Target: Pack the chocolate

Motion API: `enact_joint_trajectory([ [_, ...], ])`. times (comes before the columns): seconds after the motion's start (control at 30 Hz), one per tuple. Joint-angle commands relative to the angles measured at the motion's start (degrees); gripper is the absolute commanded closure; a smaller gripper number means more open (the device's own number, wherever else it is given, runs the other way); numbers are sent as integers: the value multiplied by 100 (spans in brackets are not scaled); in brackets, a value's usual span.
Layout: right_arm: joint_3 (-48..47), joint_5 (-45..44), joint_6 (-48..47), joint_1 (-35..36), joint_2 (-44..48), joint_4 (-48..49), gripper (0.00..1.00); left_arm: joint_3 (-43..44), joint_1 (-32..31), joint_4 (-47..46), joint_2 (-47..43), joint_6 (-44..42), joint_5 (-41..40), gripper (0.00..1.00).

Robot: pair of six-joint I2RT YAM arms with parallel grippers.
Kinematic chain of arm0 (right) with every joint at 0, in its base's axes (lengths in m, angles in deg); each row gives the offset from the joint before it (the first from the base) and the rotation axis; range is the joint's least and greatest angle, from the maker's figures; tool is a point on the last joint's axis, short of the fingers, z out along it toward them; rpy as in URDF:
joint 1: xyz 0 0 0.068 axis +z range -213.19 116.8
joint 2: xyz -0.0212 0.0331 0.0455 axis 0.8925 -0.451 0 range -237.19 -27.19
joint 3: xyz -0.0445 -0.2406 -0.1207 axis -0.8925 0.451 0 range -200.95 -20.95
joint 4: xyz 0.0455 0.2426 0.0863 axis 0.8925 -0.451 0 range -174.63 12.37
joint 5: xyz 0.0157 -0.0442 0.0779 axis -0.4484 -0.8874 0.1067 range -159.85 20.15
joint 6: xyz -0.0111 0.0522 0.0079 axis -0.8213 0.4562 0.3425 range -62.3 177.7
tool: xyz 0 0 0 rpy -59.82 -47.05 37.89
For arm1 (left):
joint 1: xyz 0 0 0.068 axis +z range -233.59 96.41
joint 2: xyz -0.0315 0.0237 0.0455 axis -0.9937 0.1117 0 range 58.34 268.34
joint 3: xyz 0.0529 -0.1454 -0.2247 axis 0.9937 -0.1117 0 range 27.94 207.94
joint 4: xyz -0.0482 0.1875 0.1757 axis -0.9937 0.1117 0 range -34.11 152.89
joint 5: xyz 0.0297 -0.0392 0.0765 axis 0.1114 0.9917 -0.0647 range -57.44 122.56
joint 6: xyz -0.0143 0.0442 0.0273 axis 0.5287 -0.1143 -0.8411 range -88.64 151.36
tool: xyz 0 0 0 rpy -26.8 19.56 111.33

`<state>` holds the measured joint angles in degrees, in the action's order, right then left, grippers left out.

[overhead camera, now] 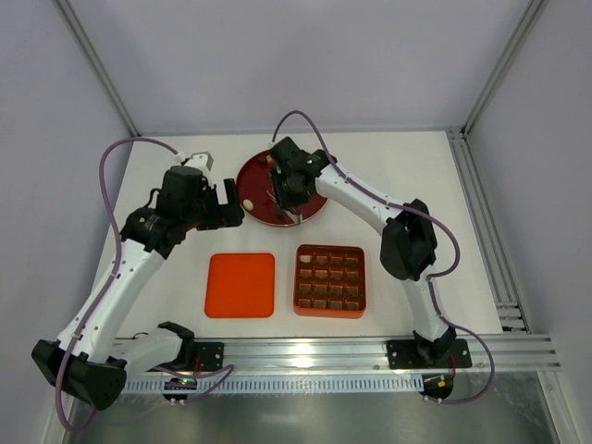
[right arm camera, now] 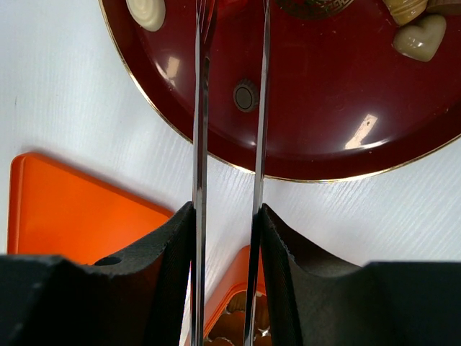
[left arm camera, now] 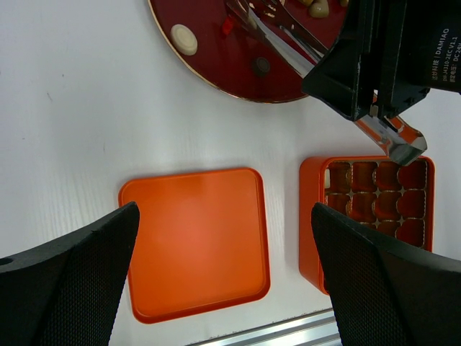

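The right arm stretches forward over the plate [right arm camera: 324, 108]. The right claw [right arm camera: 227, 216] clamps the tweezers [right arm camera: 199, 108], with a dark chocolate [right arm camera: 245, 95] on the plate below them. The left claw [left arm camera: 223, 249] gapes wide, the lid [left arm camera: 194, 238] beneath it.

Super glossy dark-red plate [right arm camera: 324, 108] with a thin gold-looking rim, reflections all over it, plus mirror-polished bare metal tweezers [right arm camera: 200, 108]. Orange lid [left arm camera: 194, 238] and gridded box [left arm camera: 311, 209] both smooth and plastic-looking with a soft satin sheen, white table [left arm camera: 86, 108] matt with a faint fine grain. Cream chocolate [left arm camera: 184, 39] smooth and a bit waxy, black pads [left arm camera: 65, 288] on the left gripper [left arm camera: 225, 216] matt with a tiny mesh-like texture, kinda rubbery.
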<state>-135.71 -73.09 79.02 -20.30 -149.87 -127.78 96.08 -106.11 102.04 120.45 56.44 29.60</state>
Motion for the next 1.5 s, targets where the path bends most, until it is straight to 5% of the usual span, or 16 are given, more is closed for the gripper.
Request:
enact_joint_trajectory([
  [0.0, -249, -1, 65, 52, -28, 119, 58, 138, 2, 8, -93, -30, -29, 0],
  [1.47, -319, -18, 74, 193, -11, -39, 58, 112, -6, 17, -137, 6, -38, 0],
])
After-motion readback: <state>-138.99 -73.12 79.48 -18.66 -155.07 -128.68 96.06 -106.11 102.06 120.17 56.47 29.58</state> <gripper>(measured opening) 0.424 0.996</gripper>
